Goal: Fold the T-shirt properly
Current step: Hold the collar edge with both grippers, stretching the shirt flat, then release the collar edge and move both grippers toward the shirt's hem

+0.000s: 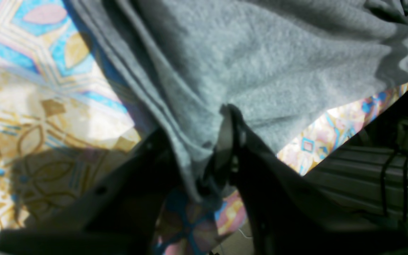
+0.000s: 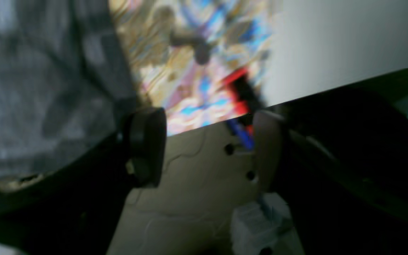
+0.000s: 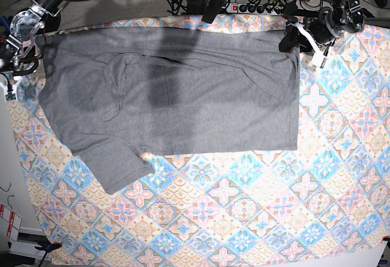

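Left gripper (image 1: 204, 159) clamps T-shirt (image 3: 177, 90) corner; right gripper (image 2: 207, 145) spread, fabric beside it.

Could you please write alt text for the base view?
A grey T-shirt lies spread on a patterned tablecloth, one sleeve folded onto the body. The left hand pinches its top right corner; the right hand is open at its left edge.

The T-shirt (image 3: 183, 90) is soft, matt grey knit cloth; the tablecloth (image 3: 244, 206) is smooth printed fabric.
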Available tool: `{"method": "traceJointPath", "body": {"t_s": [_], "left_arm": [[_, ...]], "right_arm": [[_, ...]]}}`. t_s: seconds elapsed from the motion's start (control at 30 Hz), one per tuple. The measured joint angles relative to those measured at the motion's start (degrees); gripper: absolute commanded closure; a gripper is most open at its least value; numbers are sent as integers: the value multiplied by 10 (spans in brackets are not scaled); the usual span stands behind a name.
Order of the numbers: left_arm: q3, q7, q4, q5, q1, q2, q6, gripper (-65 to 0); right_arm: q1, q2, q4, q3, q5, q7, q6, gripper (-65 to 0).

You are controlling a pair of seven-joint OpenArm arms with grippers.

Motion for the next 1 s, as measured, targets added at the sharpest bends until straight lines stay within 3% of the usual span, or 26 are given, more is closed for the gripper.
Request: {"method": "traceJointPath", "body": {"t_s": [0.13,0.33,0.43,0.57,0.7,1.0], "left_arm": [[0,0,0,0,0,0,0,-168],[-18,5,3,2,0,7,0,-168],[-41,28,40,38,8,10,0,-173],[-96,84,67,73,18,-4,0,-275],[-108,99,80,89,21,-4,0,-394],[-110,97,92,95,24,6,0,-401]], "right_arm": [[0,0,10,-9,2,-40,0,-387],[0,0,10,-17,2,-38,0,-387],[0,0,10,-17,3,-38,0,-387],[2,0,10,-17,3,-38,0,-387],[1,-1,10,-17,3,-38,0,-387],[1,-1,10,-18,3,-38,0,-387]]}}
